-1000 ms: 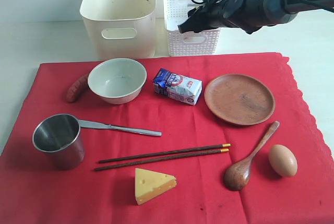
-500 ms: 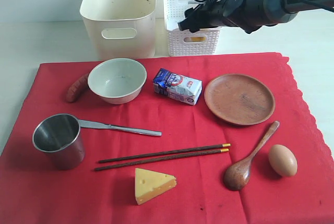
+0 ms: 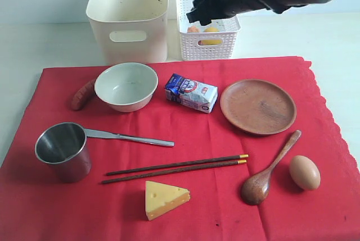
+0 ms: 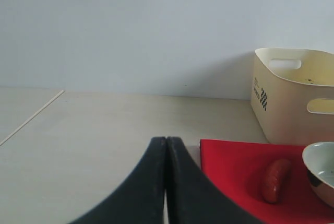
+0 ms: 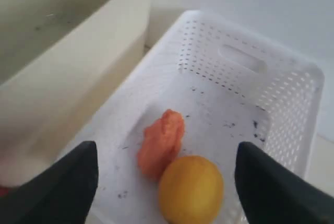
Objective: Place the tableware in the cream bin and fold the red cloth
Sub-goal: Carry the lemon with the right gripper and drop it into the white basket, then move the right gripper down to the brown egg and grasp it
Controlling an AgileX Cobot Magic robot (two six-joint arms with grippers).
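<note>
Right gripper [image 3: 198, 14], jaws wide apart & holding nothing, is pictured hanging over the white basket [image 3: 208, 50], w/ a lemon [image 5: 191, 188] directly beneath. No tableware is seen in the cream bin [image 3: 128, 50], just beside the claw. The nearest piece is judged to be the wooden plate [image 3: 257, 106], laid flat below and camera-ward of the claw on the red cloth [image 3: 225, 213], w/ some open cloth round its rim. Left gripper [image 4: 166, 182], jaws pressed together, is held off the cloth's edge, nearer the steel cup [image 3: 67, 162] & cream bowl [image 3: 126, 99].
</note>
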